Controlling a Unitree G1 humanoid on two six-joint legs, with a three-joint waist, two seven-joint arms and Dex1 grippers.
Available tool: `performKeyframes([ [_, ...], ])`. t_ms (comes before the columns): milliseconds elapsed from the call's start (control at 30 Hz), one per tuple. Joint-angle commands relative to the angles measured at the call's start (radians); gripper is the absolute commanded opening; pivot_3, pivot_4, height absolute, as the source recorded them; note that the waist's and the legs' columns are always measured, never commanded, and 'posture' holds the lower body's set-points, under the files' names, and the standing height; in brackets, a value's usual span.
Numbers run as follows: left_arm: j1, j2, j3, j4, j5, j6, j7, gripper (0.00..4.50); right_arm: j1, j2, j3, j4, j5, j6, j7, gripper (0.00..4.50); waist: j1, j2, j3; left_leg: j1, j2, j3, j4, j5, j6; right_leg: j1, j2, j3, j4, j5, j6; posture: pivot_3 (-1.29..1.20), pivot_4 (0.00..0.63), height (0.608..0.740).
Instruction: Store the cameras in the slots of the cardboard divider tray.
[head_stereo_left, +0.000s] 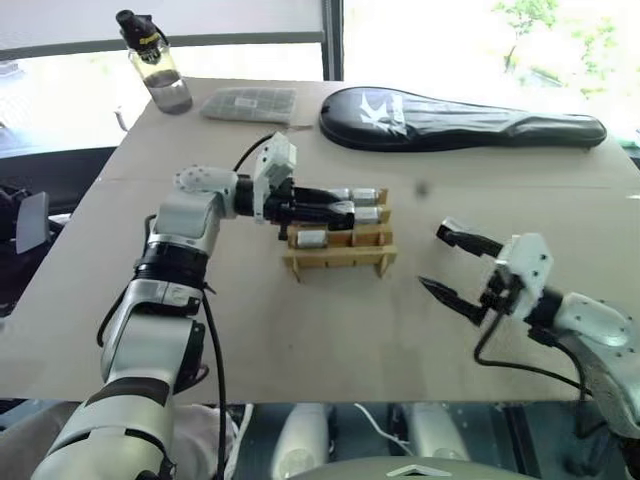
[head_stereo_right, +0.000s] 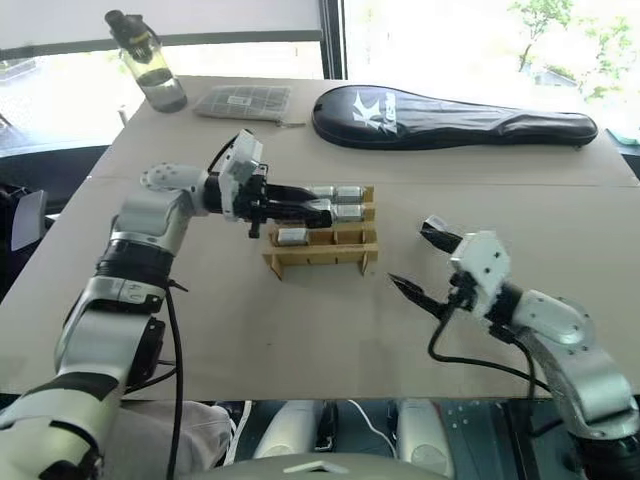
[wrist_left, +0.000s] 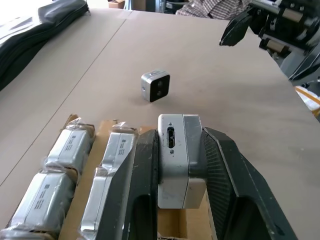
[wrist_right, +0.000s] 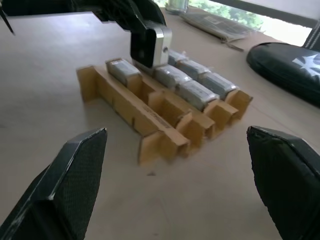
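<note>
Brown tabletop (head_stereo_left: 300, 330) carries the cardboard tray (head_stereo_left: 338, 257); the left gripper (wrist_left: 172, 165) hangs over it, fingers clamped on a camera (wrist_left: 175, 160). Right gripper (head_stereo_left: 448, 262) fingers spread wide, off to the tray's right.

Setting reads as a robot test bench in an office-type or lab room. A wide table (head_stereo_left: 330, 330) covered in plain brown board stands before large bright windows (head_stereo_left: 480, 30) with trees outside. Loose props lie on its far side: a drink bottle (head_stereo_left: 155, 62), a flat grey packet (head_stereo_left: 250, 102), a black racket case (head_stereo_left: 460, 118).
</note>
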Motion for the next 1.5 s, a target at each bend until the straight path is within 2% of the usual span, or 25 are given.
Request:
performKeyframes([
  [33,0.008,-0.013,0.033,0.035,-0.004,-0.089,-0.026,0.71,0.101,-0.071,-0.153,-0.125,0.299,0.156,0.036,4.43,0.007,0.000,0.000,0.000,0.000,0.000,0.000,0.000,0.000,0.000,0.000,0.000,0.000,0.000,0.000,0.00,0.150,0.740],
  [167,0.022,-0.021,0.023,0.087,0.017,-0.172,-0.058,0.71,0.180,-0.133,-0.247,-0.150,0.425,0.219,0.056,4.43,0.008,0.000,0.000,0.000,0.000,0.000,0.000,-0.001,0.001,0.000,0.000,-0.001,-0.001,0.000,0.000,0.00,0.150,0.740],
  [433,-0.018,-0.058,0.030,0.240,0.053,-0.323,-0.082,0.71,0.242,-0.140,-0.315,-0.126,0.399,0.172,0.144,4.43,0.010,-0.002,-0.001,-0.001,-0.002,0.000,0.001,-0.001,0.002,0.000,0.000,-0.001,-0.001,0.000,0.001,0.00,0.150,0.740],
  [733,-0.072,-0.104,0.029,0.381,0.085,-0.445,-0.120,0.71,0.288,-0.126,-0.359,-0.148,0.410,0.165,0.154,4.43,0.010,-0.002,-0.001,-0.001,-0.001,0.000,0.001,-0.001,0.002,0.000,0.000,-0.001,-0.001,0.000,0.001,0.00,0.150,0.740],
  [1033,-0.123,-0.107,0.039,0.498,0.132,-0.514,-0.117,0.71,0.337,-0.108,-0.394,-0.175,0.423,0.154,0.145,4.43,0.010,-0.003,-0.001,-0.001,-0.002,0.000,0.001,-0.002,0.003,0.000,0.000,-0.002,-0.001,0.000,0.001,0.00,0.150,0.740],
  [1333,-0.127,-0.111,0.030,0.523,0.173,-0.502,-0.115,0.71,0.339,-0.099,-0.396,-0.178,0.423,0.154,0.135,4.43,0.009,-0.003,-0.001,-0.001,-0.001,0.000,0.001,-0.002,0.003,0.000,0.000,-0.002,-0.001,0.000,0.001,0.00,0.150,0.740],
  [1400,-0.128,-0.111,0.033,0.521,0.184,-0.523,-0.088,1.79,0.334,-0.101,-0.394,-0.174,0.423,0.155,0.135,4.50,0.009,-0.003,-0.001,-0.001,-0.001,0.000,0.001,-0.002,0.003,0.000,0.000,-0.002,-0.001,0.000,0.001,0.00,0.150,0.740],
  [1500,-0.128,-0.106,0.038,0.516,0.184,-0.517,-0.102,3.02,0.327,-0.101,-0.388,-0.171,0.405,0.150,0.131,4.50,0.009,-0.003,-0.001,-0.001,-0.001,0.000,0.001,-0.002,0.003,0.000,0.000,-0.002,-0.001,0.000,0.001,0.00,0.150,0.740],
])
